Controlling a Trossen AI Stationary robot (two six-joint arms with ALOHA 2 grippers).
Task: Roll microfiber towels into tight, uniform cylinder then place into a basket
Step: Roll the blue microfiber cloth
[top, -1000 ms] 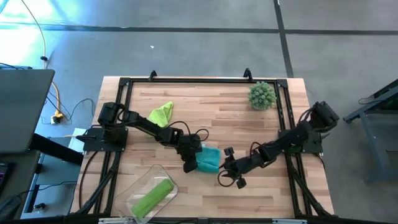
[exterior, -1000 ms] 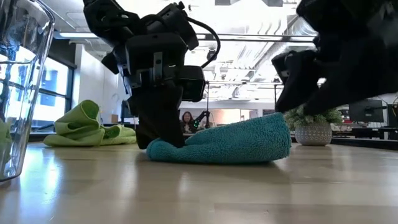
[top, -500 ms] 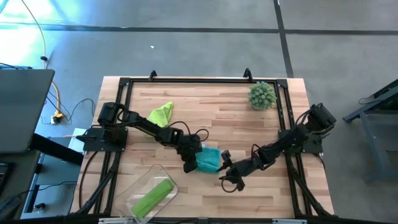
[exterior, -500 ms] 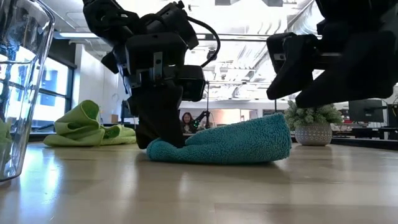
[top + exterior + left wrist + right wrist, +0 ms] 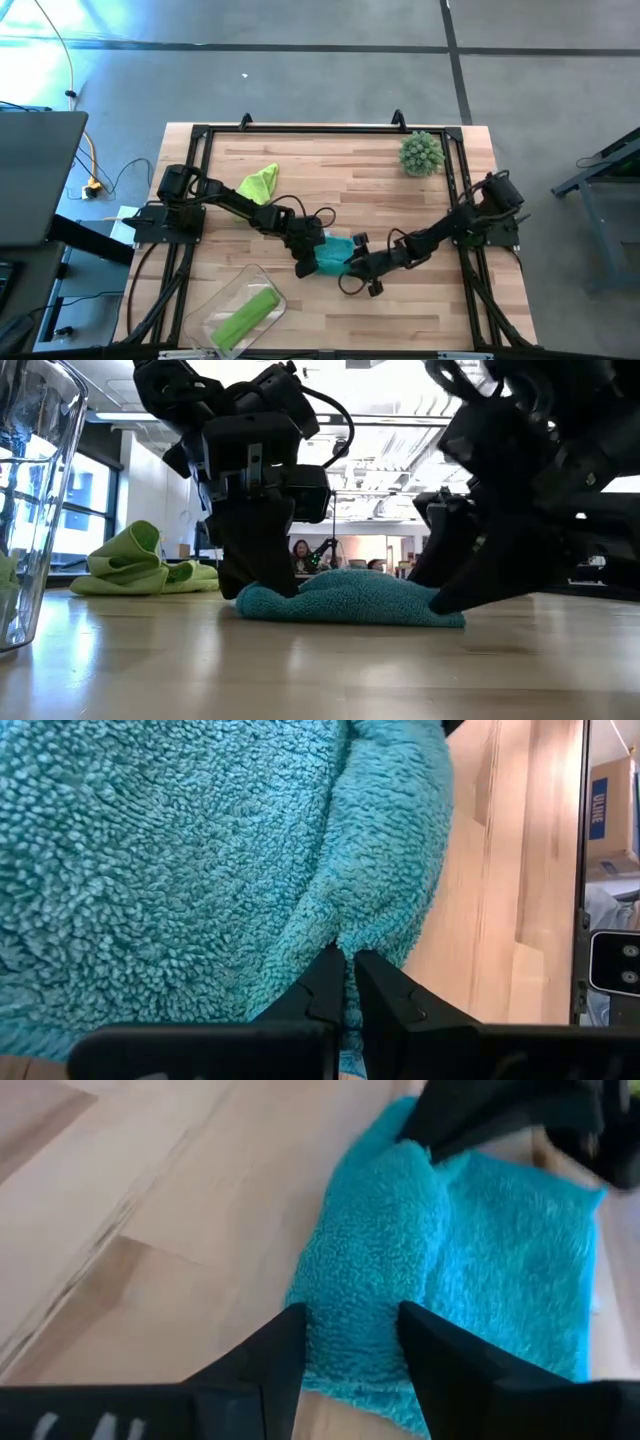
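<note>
Teal towel (image 5: 350,598) between two claws

In the high view the teal towel (image 5: 331,257) is partly covered by the left gripper (image 5: 305,262) and the right gripper (image 5: 352,277), so its outline cannot be traced. The basket (image 5: 222,305) is cut off by the picture's bottom edge there, and in the low view only one clear wall of it shows at the left edge. In the right wrist view the far end of the towel lies under a blurred dark shape. A person seen in the low view is too small to describe.
</note>
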